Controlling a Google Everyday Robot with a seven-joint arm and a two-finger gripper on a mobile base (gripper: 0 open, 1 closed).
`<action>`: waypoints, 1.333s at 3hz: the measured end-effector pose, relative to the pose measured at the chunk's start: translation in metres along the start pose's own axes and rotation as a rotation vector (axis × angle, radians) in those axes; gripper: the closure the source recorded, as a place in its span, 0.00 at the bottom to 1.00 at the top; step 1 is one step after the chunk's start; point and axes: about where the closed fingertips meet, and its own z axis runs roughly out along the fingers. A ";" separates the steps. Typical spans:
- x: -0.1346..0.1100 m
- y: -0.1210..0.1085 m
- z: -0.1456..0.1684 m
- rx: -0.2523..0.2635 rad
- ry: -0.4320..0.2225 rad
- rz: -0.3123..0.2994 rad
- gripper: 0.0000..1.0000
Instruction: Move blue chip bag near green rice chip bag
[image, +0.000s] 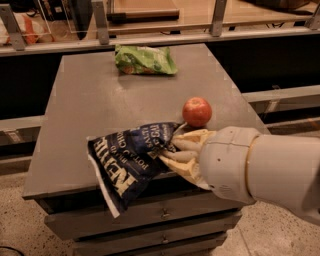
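The robot's thick white arm (265, 172) came in from the lower right, nearest the camera. At its end the gripper (167, 152) sat over the front edge of the table, just right of the middle. Its cream fingers (186, 146) were clenched on the right edge of the blue chip bag (131, 162).

The bag was held at the front edge of the gray table (95, 110), crumpled and tilted, with its white lettering slanting down to the right. Its lower corner hung past the edge, in front of the top drawer (150, 217). Whether the upper part touched the tabletop could not be told.

Just behind the gripper a red apple (196, 111) stood on the table, close to the bag's upper right corner but apart from it.

Farther back, near the rear edge and a little left of center, the green rice chip bag (145, 60) lay flat. It was well apart from the blue bag, with bare tabletop between them.

Behind the table ran a light rail (165, 37) with upright posts.
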 end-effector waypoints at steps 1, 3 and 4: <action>0.008 -0.027 -0.031 0.205 0.060 0.024 1.00; 0.004 -0.035 -0.035 0.247 0.061 0.020 1.00; 0.003 -0.054 -0.039 0.333 0.081 -0.016 1.00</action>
